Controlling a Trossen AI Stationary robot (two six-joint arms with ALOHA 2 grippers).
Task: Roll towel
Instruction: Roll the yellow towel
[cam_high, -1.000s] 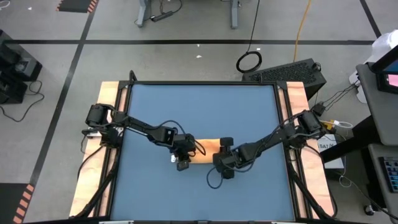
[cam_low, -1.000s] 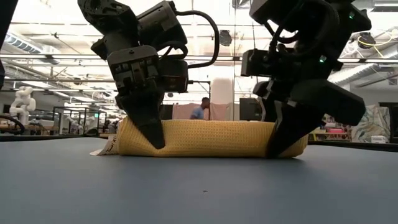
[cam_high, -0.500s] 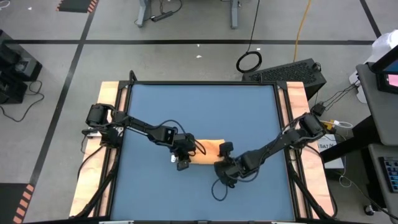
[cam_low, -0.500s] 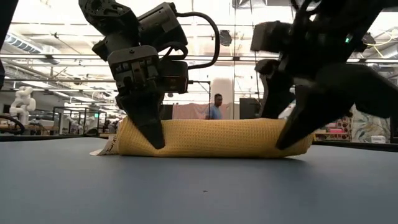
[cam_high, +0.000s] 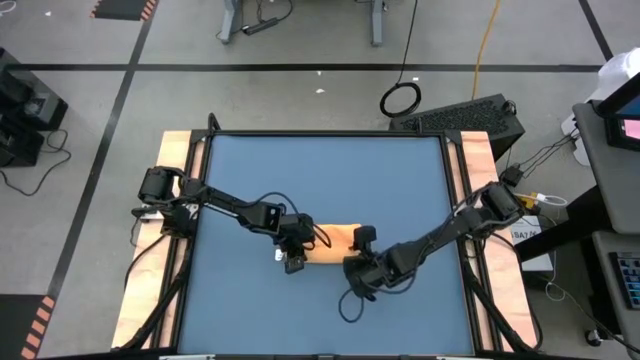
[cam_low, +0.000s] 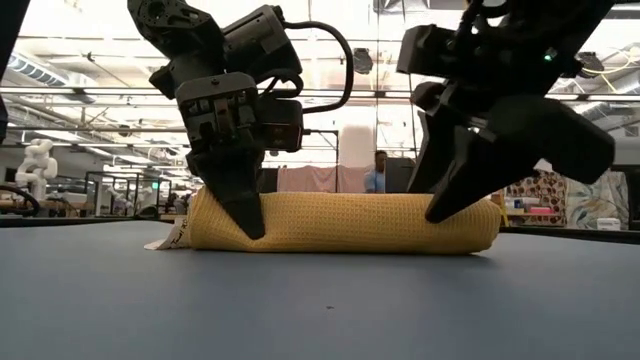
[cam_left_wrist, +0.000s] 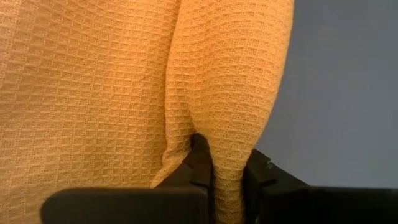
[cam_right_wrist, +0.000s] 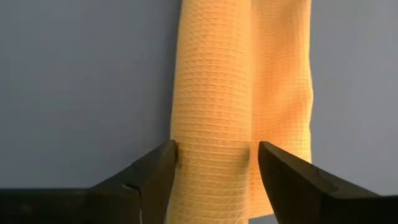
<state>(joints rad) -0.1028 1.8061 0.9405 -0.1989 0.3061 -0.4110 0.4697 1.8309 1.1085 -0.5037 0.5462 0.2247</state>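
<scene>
The orange-yellow towel lies rolled into a long roll on the blue table, its length running left to right. Its small white tag rests on the table at the left end. My left gripper is shut on the towel near that end. My right gripper stands open near the roll's right end, slanting down from the near side, with one finger on each side of the roll. My left gripper pinches a raised fold of the towel between its two fingers, near the roll's left end. The fingers slant down from above and the left. The roll lies on the table. My right gripper's fingers stand close against the roll's two sides; whether they touch it I cannot tell.
Wooden rails run along the table's left and right sides. A dark cable loop hangs below my right arm near the table's front. Bare blue table lies far and near of the roll. A person shows in the room behind.
My right gripper has drawn toward the table's near edge, risen a little and rolled; its fingertip, low at the roll's right end before, now stands higher in front of the roll. The roll and my left gripper have kept still.
</scene>
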